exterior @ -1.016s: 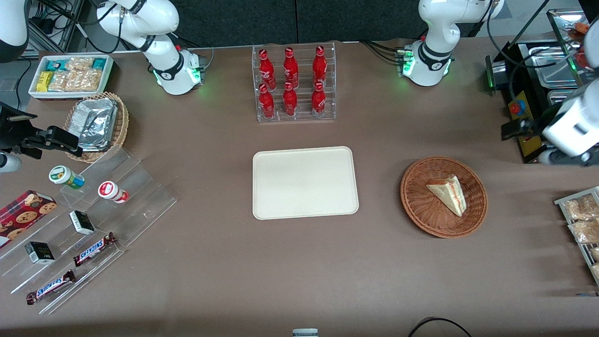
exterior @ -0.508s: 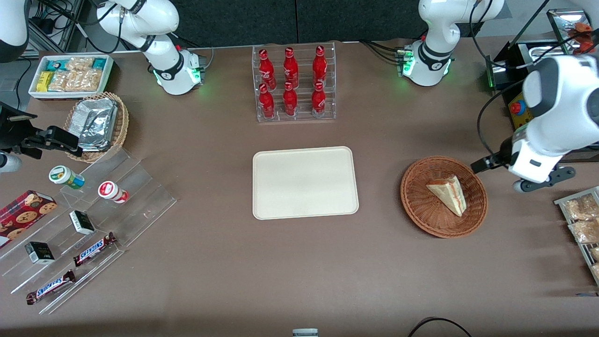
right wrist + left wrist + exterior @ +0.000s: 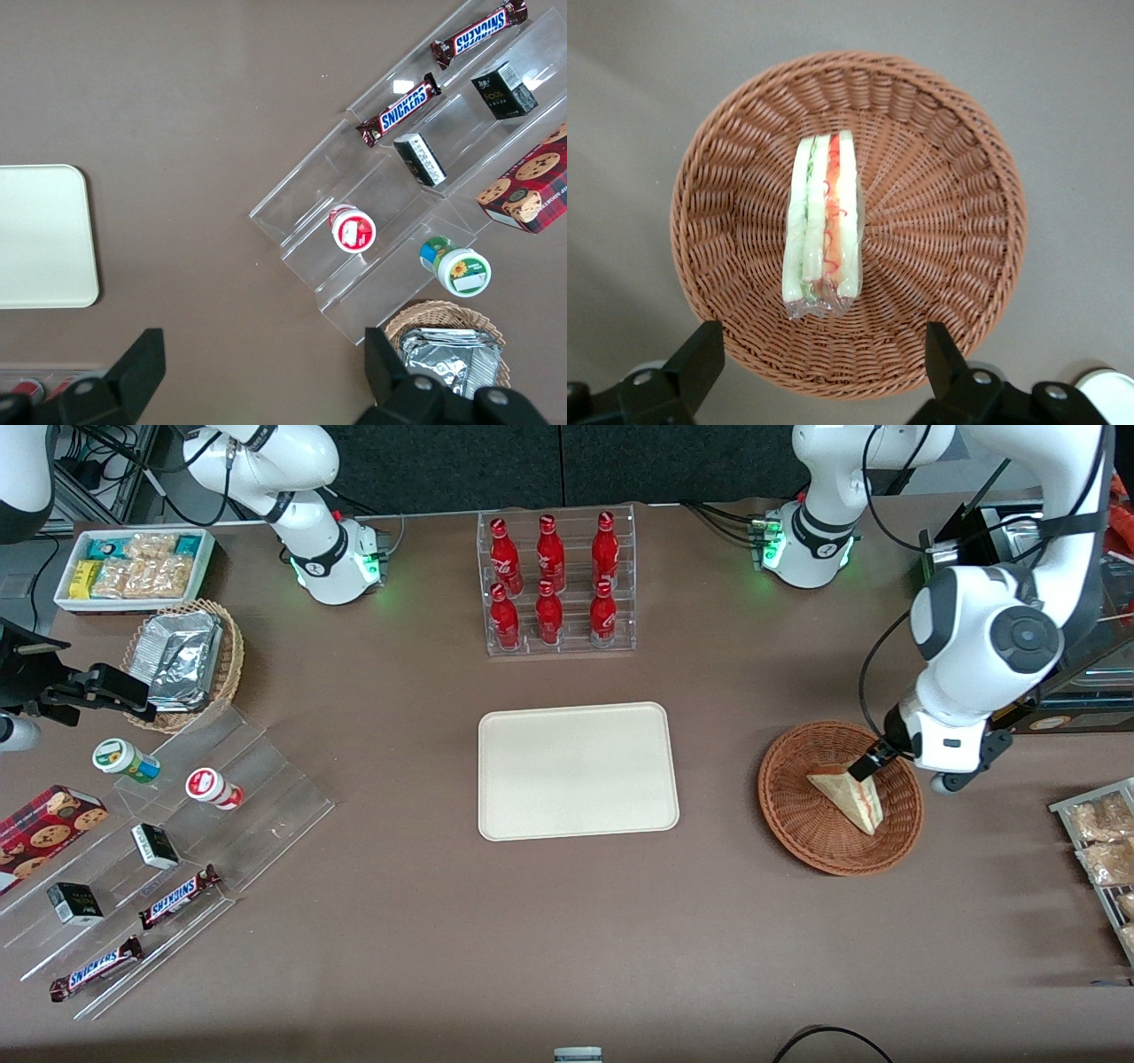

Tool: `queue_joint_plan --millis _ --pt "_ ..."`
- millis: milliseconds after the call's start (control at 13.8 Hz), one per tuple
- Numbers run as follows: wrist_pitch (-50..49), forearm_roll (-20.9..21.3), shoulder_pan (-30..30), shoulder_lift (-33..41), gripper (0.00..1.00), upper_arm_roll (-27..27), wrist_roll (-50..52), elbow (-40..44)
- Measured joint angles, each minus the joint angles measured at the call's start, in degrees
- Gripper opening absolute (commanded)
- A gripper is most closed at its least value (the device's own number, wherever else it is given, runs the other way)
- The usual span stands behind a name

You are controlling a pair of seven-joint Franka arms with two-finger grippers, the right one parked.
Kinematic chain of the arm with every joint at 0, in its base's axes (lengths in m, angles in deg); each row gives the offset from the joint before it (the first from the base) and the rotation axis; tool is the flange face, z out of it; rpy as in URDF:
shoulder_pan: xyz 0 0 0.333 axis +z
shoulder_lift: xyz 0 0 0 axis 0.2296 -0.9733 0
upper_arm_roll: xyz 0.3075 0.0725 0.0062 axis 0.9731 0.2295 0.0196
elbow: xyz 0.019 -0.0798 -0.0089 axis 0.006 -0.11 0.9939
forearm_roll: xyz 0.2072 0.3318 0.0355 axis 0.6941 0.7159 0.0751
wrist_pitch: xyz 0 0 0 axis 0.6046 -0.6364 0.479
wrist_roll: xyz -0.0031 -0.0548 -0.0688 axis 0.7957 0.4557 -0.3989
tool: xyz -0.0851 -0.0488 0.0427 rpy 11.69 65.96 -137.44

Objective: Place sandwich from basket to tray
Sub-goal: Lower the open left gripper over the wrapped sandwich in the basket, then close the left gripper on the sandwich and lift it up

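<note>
The sandwich (image 3: 850, 790), a white wedge with red-orange and green layers, lies in the round reddish-brown wicker basket (image 3: 797, 841). My gripper (image 3: 899, 773) hangs open above the basket's rim toward the working arm's end, and one dark finger (image 3: 864, 766) shows over the sandwich's upper corner. In the left wrist view the sandwich (image 3: 822, 221) stands on edge in the middle of the basket (image 3: 948, 221), and my gripper (image 3: 822, 359) holds nothing, its fingers spread wide over the rim. The cream tray (image 3: 576, 771) lies bare mid-table, apart from the basket.
A clear rack of red bottles (image 3: 554, 584) stands farther from the camera than the tray. Snack racks (image 3: 1099, 841) lie at the working arm's end. A tan basket of foil packets (image 3: 182, 660), a white snack bin (image 3: 133, 567) and clear steps with snacks (image 3: 159, 850) sit toward the parked arm's end.
My arm has swung in from the working arm's end of the table and come down over the basket. The sandwich, basket and tray have not moved.
</note>
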Motion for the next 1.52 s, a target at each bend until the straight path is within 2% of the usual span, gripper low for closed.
queue_joint_plan --millis 435,1016,1089,1161,1234,1306,1524 --pt "8.89 -0.01 0.03 -2.08 1.0 0.23 1.63 -5.16" --pt "11.34 0.0 0.26 -6.78 1.0 0.65 1.66 -5.59" --pt "11.59 0.0 0.33 -6.97 0.94 0.72 1.66 -5.59" --pt "12.14 0.0 0.38 -7.23 0.59 0.87 1.66 -5.59" --pt "12.96 0.0 0.41 -7.62 0.09 0.99 1.67 -5.58" --pt "13.55 0.0 0.42 -8.1 0.0 1.04 1.87 -5.53" --pt "14.17 0.0 0.41 -9.4 0.0 1.05 2.94 -4.65"
